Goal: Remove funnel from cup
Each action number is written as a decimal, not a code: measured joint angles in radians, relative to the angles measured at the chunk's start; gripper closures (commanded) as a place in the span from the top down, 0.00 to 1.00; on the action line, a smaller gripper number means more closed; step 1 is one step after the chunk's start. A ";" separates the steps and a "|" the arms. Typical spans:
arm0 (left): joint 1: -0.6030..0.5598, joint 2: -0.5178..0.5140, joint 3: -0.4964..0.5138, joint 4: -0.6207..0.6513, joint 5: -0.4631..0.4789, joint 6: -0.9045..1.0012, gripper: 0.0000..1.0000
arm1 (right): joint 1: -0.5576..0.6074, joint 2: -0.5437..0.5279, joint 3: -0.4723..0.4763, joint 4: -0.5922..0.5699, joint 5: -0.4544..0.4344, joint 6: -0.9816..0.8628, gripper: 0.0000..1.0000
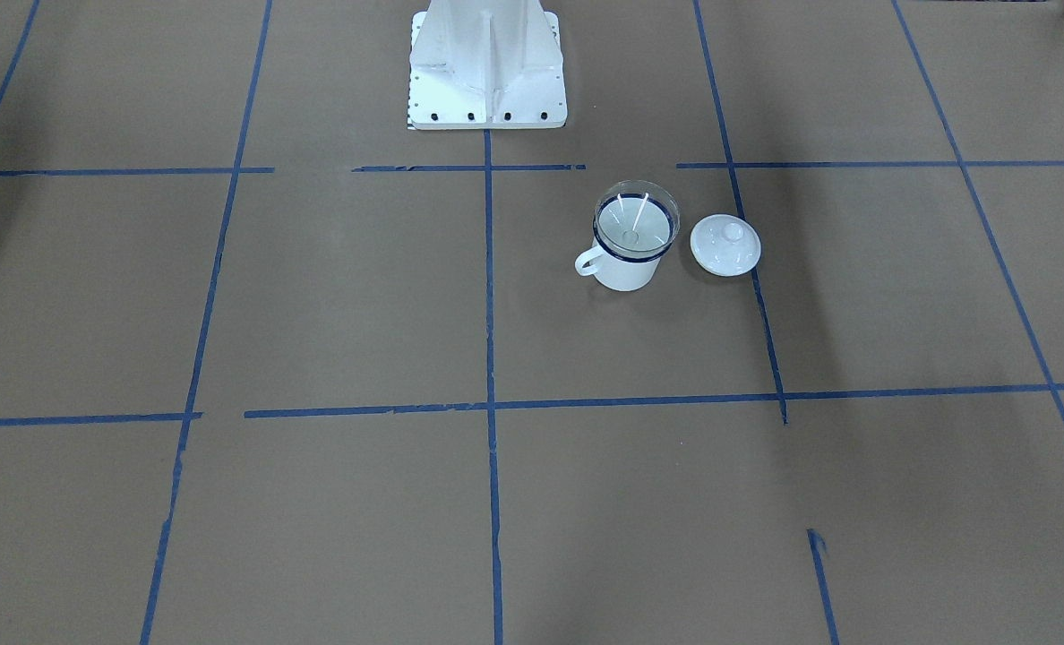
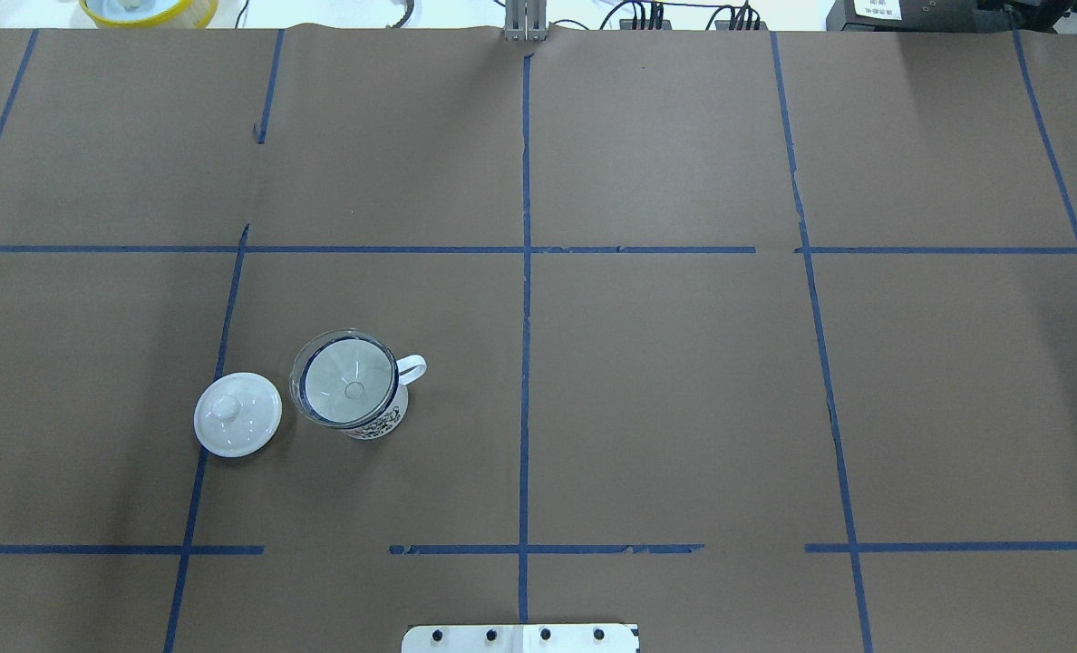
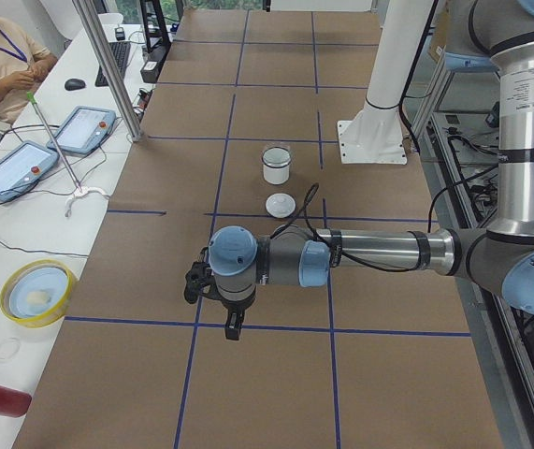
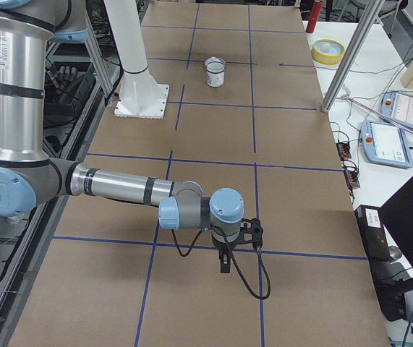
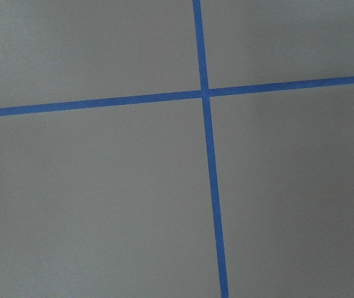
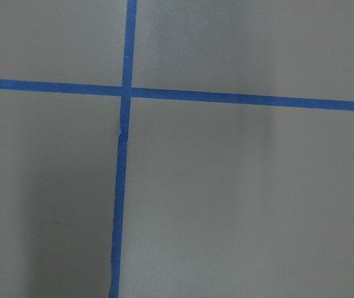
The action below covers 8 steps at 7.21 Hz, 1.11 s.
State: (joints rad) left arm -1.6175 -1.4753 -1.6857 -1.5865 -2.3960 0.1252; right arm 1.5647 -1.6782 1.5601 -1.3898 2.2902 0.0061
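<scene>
The cup (image 1: 626,267), a white enamel mug with a dark blue rim, stands upright on the brown table, its handle pointing toward the table's middle. The clear funnel (image 1: 635,220) sits in its mouth, its bowl resting on the rim. Both also show in the overhead view: the cup (image 2: 377,423) and the funnel (image 2: 346,390). My left gripper (image 3: 234,325) shows only in the exterior left view, far from the cup (image 3: 276,166). My right gripper (image 4: 225,263) shows only in the exterior right view, far from the cup (image 4: 215,72). I cannot tell whether either gripper is open or shut.
A white round knobbed lid (image 2: 237,414) lies flat beside the cup, on the side away from the handle. The robot's white base (image 1: 487,63) stands at the table's edge. Blue tape lines cross the table. An operator (image 3: 0,65) sits beside the table.
</scene>
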 measured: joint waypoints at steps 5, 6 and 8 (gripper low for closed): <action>0.002 -0.074 -0.023 -0.053 0.005 -0.010 1.00 | 0.000 0.000 0.000 0.000 0.000 0.000 1.00; 0.002 -0.126 0.014 -0.108 0.002 -0.012 1.00 | 0.000 0.000 0.000 0.000 0.000 0.000 1.00; 0.001 -0.160 0.062 -0.270 -0.033 -0.068 1.00 | 0.000 0.000 0.000 0.000 0.000 0.000 1.00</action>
State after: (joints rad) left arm -1.6162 -1.6349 -1.6232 -1.8567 -2.4293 0.0573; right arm 1.5647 -1.6782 1.5601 -1.3898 2.2902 0.0061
